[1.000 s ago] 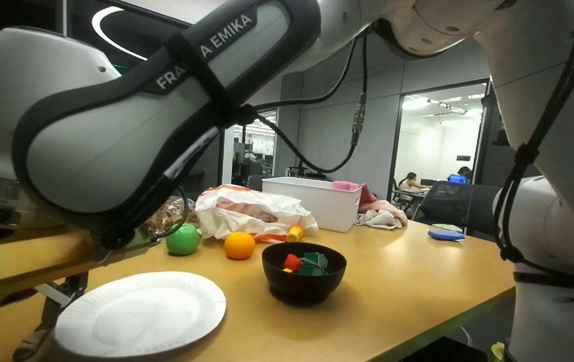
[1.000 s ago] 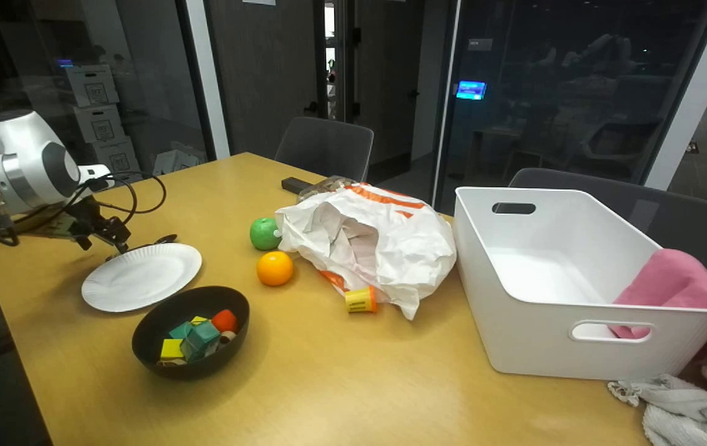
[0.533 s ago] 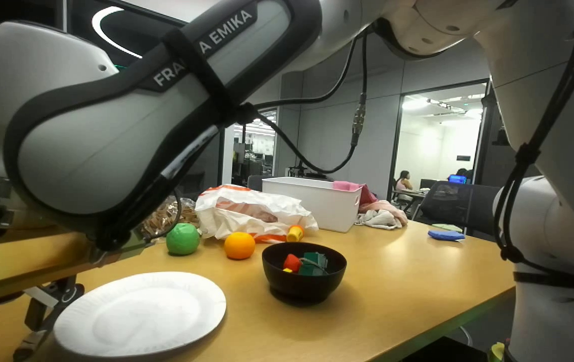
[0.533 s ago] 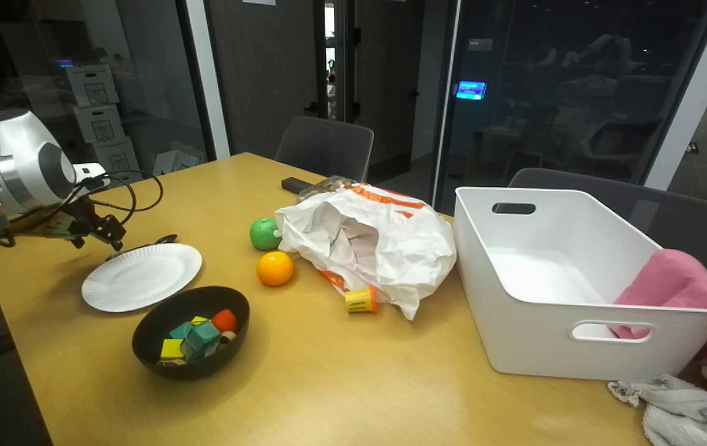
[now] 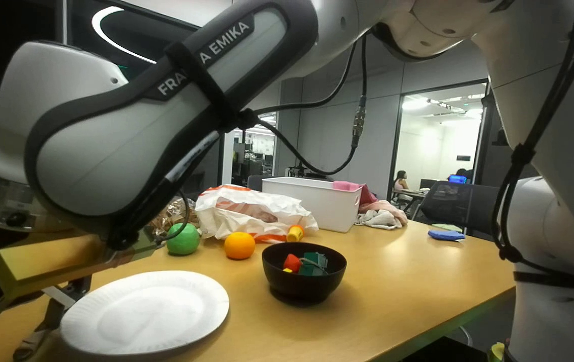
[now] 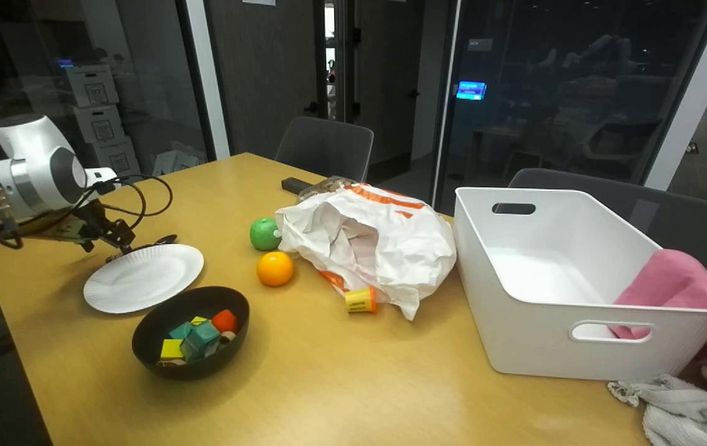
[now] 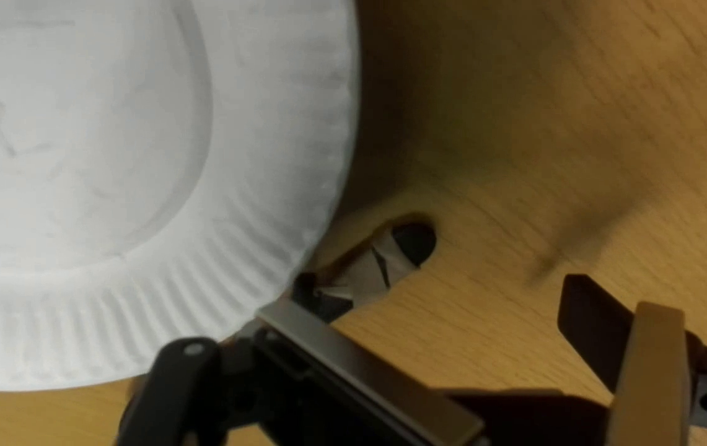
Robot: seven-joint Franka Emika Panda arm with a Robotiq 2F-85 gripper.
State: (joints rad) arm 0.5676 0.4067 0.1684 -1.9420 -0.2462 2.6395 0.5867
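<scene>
My gripper [image 7: 427, 303] stands open at the rim of a white paper plate [image 7: 272, 142], its fingers wide apart with only table between them. One finger [image 7: 353, 365] overlaps the plate's edge in the wrist view; contact itself is hard to make out. A dark utensil-like thing [image 7: 368, 279] with a pale grey middle sticks out from beside that finger, partly hidden by it and the plate. In an exterior view the gripper [image 6: 106, 245] hangs at the plate's [image 6: 142, 279] far side, and the utensil's dark end [image 6: 167, 239] shows past the rim.
A black bowl [image 5: 304, 291] with coloured blocks stands near the plate. Behind are a green fruit [image 6: 263, 234], an orange [image 6: 275, 268], a yellow tub [image 6: 360, 300] and a crumpled white bag [image 6: 409, 241]. A white bin [image 6: 545, 341] holds a pink cloth [image 6: 669, 282].
The arm first drew back slightly to the left, then came rightward and lower in both exterior views. The plate has shifted a little to the right since half a second ago.
</scene>
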